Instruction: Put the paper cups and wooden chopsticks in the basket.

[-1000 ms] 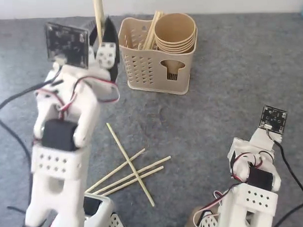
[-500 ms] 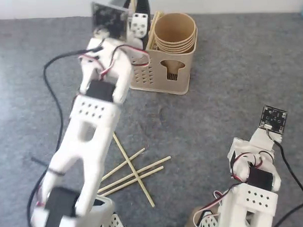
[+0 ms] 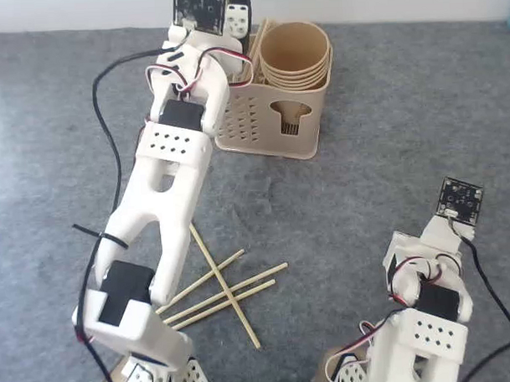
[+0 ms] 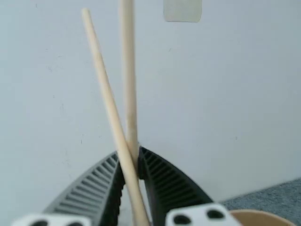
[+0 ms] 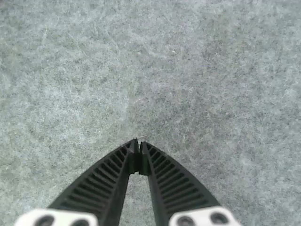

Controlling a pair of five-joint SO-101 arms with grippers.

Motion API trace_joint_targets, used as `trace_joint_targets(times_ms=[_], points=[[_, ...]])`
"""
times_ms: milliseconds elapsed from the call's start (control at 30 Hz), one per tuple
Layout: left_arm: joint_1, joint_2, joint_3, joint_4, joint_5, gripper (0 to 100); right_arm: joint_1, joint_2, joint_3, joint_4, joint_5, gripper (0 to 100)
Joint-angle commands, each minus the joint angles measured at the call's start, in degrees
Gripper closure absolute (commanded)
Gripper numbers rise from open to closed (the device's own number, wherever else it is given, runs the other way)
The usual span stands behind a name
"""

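Note:
A beige perforated basket (image 3: 269, 123) stands at the back of the table with stacked paper cups (image 3: 294, 51) and some wooden chopsticks (image 3: 257, 53) in it. My left arm stretches to the basket's back left corner. There its gripper (image 4: 131, 153) is shut on two chopsticks (image 4: 127, 70) that stick out past the tips against the white wall. Several loose chopsticks (image 3: 225, 284) lie crossed on the grey carpet near the front. My right gripper (image 5: 138, 141) is shut with nothing in it, pointing down at bare carpet at the front right.
The right arm (image 3: 430, 277) sits folded at the front right corner. Grey carpet (image 3: 379, 153) covers the table, with free room right of the basket and in the middle. A white wall (image 4: 225, 94) runs behind the basket.
My left arm has swung right and stretched out, from left of the basket to its back left corner, carrying the chopsticks. The right arm has not moved.

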Motion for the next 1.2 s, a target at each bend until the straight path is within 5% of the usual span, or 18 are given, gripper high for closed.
trace_joint_targets(times_ms=[0,800,967,1167], points=[[-0.09,1.14,-2.33,3.43,0.44,92,0.66,-1.1,-0.18,-0.75,1.41,99.0],[-1.67,-0.26,-0.57,8.26,0.44,89,0.75,-1.1,-0.18,-0.75,1.41,99.0],[-1.49,-2.46,-6.46,25.67,0.44,80,0.66,-1.1,-0.18,-0.75,1.41,99.0],[-1.85,7.74,-33.19,51.34,0.53,76,0.48,-1.1,-0.18,-0.75,1.41,99.0]])
